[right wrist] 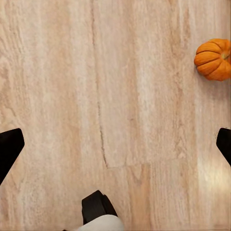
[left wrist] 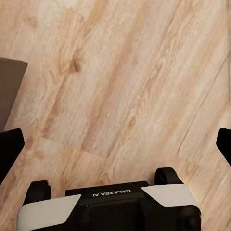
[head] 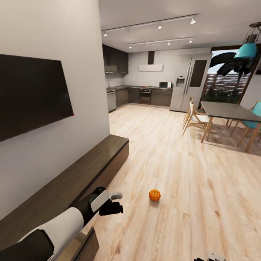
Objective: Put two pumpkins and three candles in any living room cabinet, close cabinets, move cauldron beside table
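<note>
Pumpkin (head: pixel 154 195), small and orange, sits alone on the pale wood floor (head: pixel 188 203), a little out from the long low dark-brown cabinet (head: pixel 65 185) that runs along the white wall under a black wall-mounted screen (head: pixel 32 94).

From the head view, the left arm (head: pixel 54 228), white and black, reaches forward beside the cabinet, close to its front edge. Its forearm angles up and away from the robot, and the left gripper (head: pixel 115 203) hangs above the floor between the cabinet and the pumpkin, short of the pumpkin and not touching it. In the left wrist view the jaws stand wide apart at the picture's two sides, holding nothing, with bare floor between them and a corner of the cabinet in sight.

In the right wrist view the right gripper (right wrist: pixel 115 144) points down at the floor, its jaws likewise spread wide and empty. The pumpkin lies at the edge of that view, beyond one dark fingertip (right wrist: pixel 224 143) and apart from it.

Farther from the cabinet, across the room, stand a dining table (head: pixel 232 112) with chairs, a dark kitchen and a tall fridge (head: pixel 190 81).
</note>
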